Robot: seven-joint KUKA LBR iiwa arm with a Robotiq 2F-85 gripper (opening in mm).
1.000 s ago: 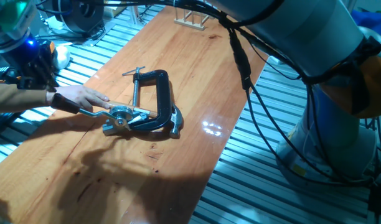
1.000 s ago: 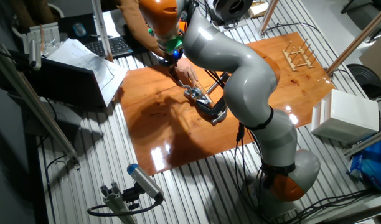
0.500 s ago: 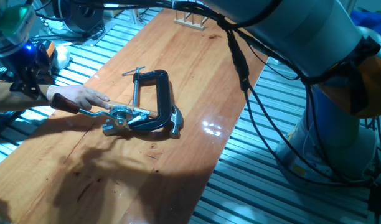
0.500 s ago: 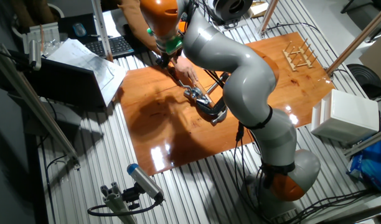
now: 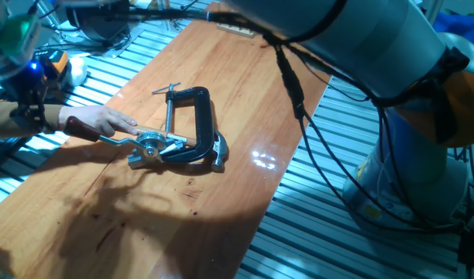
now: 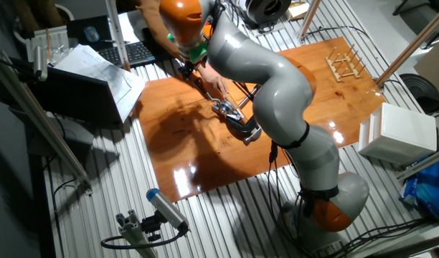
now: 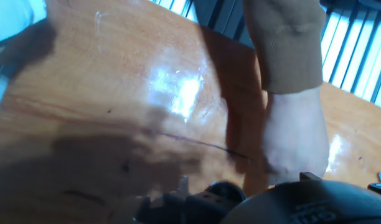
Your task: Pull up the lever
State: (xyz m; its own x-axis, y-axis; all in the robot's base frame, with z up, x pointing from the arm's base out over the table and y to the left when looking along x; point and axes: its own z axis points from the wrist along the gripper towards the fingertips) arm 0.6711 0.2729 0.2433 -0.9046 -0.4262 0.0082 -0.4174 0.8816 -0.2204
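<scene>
1. The fingers (image 5: 28,116) are hanging at the far left edge of the bench (image 5: 245,93), dark; whether they are spread or closed cannot be told, and nothing is showing between them.
2. One human hand (image 5: 105,120) in a tan sleeve is lying just beside the fingers, resting on the hammer's wooden handle; the hand view is showing the same hand (image 7: 296,143) close below the camera.
3. One lever (image 5: 117,139) is lying flat on the bench, its dark knob toward the fingers and its thin silver arm running to a small silver hub (image 5: 149,144).
4. One black C-clamp (image 5: 192,124) is sitting against the hub, farther from the fingers.
5. One hammer head (image 5: 219,151) is touching the clamp's far side.
</scene>
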